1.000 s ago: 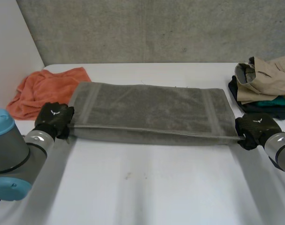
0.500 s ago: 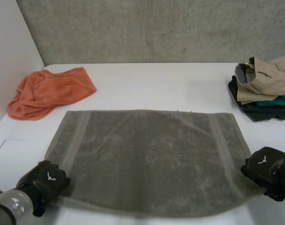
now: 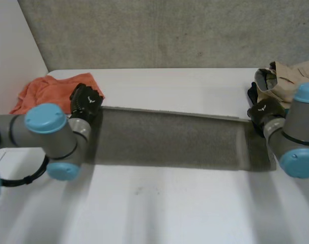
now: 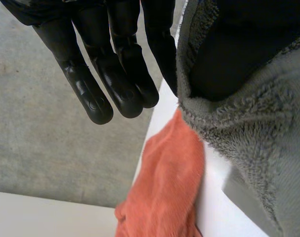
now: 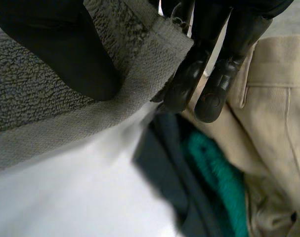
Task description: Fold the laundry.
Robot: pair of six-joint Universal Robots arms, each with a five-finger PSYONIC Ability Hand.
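Towel btwn L robot hand, R robot hand.

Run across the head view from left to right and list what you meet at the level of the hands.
orange cloth → left hand → grey towel → right hand

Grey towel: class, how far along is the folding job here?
Looks done: the clothes stack beside the right hand. In hand: the grey towel, stretched between that hand and the left hand, each pinching a corner. Left: laying it down folded, then the crumpled orange cloth.
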